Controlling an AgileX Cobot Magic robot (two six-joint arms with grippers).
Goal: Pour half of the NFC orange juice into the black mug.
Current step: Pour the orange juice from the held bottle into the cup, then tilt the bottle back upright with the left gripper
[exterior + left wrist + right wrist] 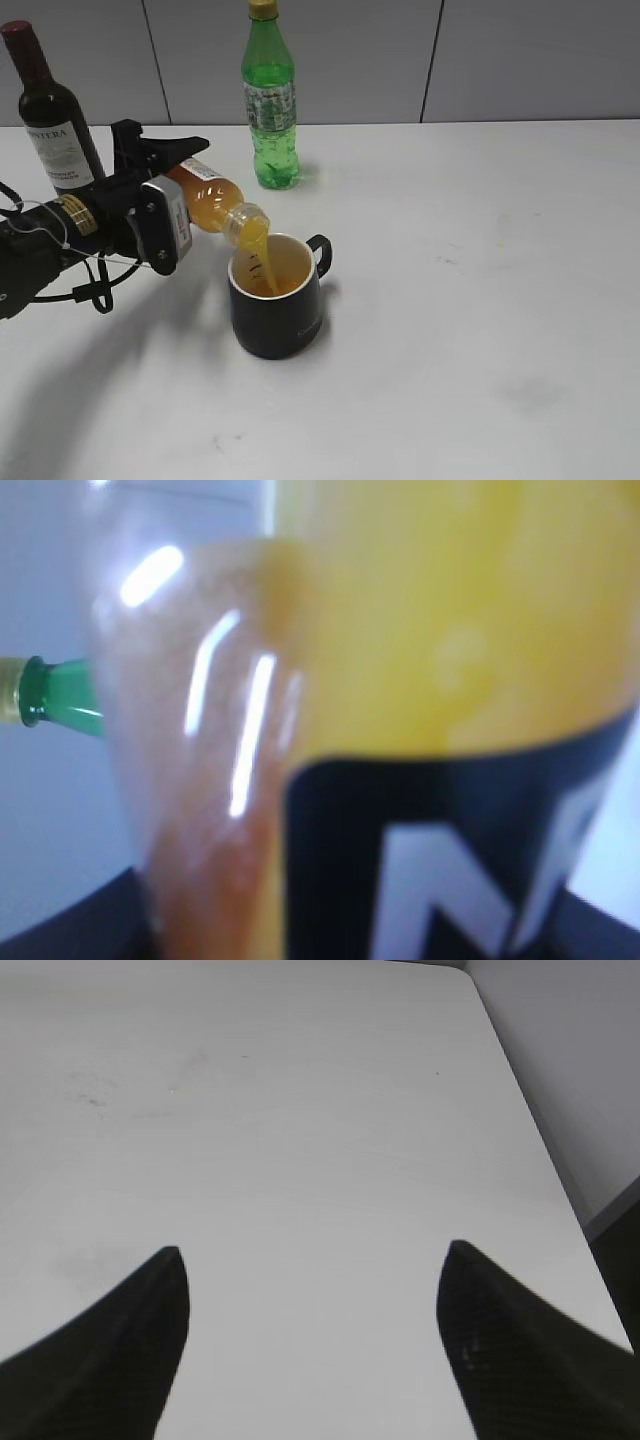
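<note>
Over the white table [480,300], the left gripper [165,195] clamps the NFC orange juice [210,200], mouth tilted down-right into the black mug [275,320].

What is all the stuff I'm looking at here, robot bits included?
NFC orange juice: one, clear bottle of orange liquid, tilted, mouth over the mug, pouring.
black mug: one, black with white inside, centre-left of table, juice inside.
green bottle: one, upright, back of table.
wine bottle: one, dark, upright, back left.
table: one, white.
left end effector: one, black, gripping the juice bottle.
right end effector: one, black, open over bare table.
</note>
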